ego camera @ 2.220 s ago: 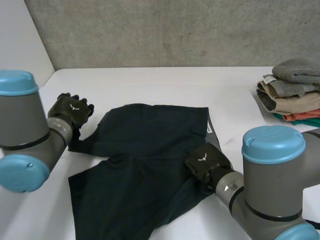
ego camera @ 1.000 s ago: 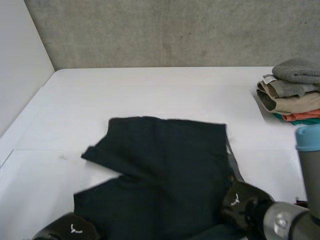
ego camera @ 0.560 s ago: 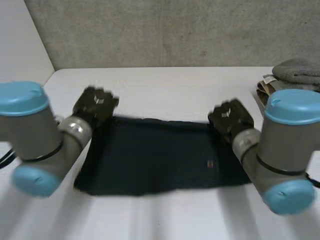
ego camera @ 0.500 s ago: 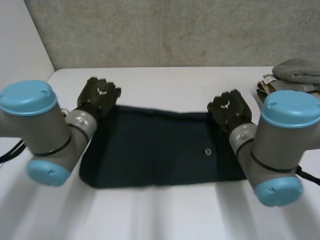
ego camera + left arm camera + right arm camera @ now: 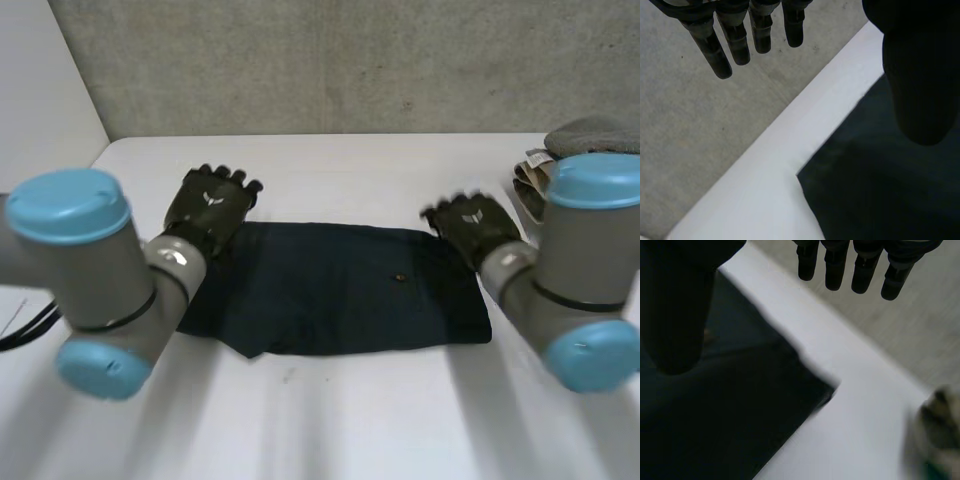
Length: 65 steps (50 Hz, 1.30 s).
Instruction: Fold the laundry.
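A pair of dark shorts (image 5: 340, 288) lies folded in half on the white table (image 5: 330, 170), a flat band running left to right. My left hand (image 5: 210, 207) hovers over the band's far left corner (image 5: 805, 176), its fingers (image 5: 735, 35) straight and its thumb (image 5: 920, 75) apart, holding nothing. Above the far right corner (image 5: 827, 387) my right hand (image 5: 472, 227) is spread the same way, its fingers (image 5: 860, 265) straight and its thumb (image 5: 680, 305) clear of the cloth. A small light dot (image 5: 399, 277) shows on the top layer.
A stack of folded clothes (image 5: 560, 170) in grey, tan and orange stands at the table's far right, partly behind my right arm. A grey wall (image 5: 330, 60) runs along the table's far edge.
Both hands carried the shorts' near edge over to the far edge, folding them in half. Their fingers then straightened and let the cloth go, and it settled flat.
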Motion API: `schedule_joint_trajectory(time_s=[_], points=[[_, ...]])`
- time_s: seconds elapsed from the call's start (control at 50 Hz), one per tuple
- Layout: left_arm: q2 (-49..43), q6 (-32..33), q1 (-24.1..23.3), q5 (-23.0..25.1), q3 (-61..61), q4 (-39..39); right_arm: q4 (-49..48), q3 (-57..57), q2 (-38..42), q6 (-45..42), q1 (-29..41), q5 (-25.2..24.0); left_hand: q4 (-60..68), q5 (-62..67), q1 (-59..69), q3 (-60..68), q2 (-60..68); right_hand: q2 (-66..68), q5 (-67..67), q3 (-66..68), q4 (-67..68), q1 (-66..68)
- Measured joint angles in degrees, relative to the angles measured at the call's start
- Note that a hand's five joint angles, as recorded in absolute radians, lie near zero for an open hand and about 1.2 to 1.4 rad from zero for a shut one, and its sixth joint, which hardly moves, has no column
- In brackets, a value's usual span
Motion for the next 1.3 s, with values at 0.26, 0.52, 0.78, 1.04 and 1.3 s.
schedule_joint_trajectory(time_s=[0.26,0.52,0.78,1.04,1.3], points=[[6.8,-4.1,0.5,4.0,-13.9,2.7,-3.3,11.1,1.2,-0.5,-5.5,-7.6,0.0,0.0,0.0,0.0,0.0,48.7,45.3,48.9,48.9,40.8],[12.3,-5.7,2.1,2.9,-14.5,2.8,-15.7,17.1,-10.9,-21.7,-7.8,6.4,0.0,0.0,0.0,0.0,0.0,53.2,51.3,54.5,55.2,42.5],[15.5,-8.2,3.3,2.8,-17.0,2.3,-22.6,14.8,-5.1,-34.6,14.8,-10.6,0.0,0.0,0.0,0.0,0.0,54.1,51.3,54.6,55.4,42.5],[15.3,-8.5,2.7,2.6,-15.3,1.3,-22.8,14.1,-8.1,-17.4,16.4,-17.7,0.0,0.0,0.0,0.0,0.0,-0.9,-1.0,-1.4,-1.5,-0.4],[9.6,-12.3,-5.3,2.2,-1.9,-1.6,-18.7,13.9,-19.5,23.0,-1.7,-16.1,0.0,0.0,0.0,0.0,0.0,-0.9,-1.0,-1.4,-1.5,-0.4]])
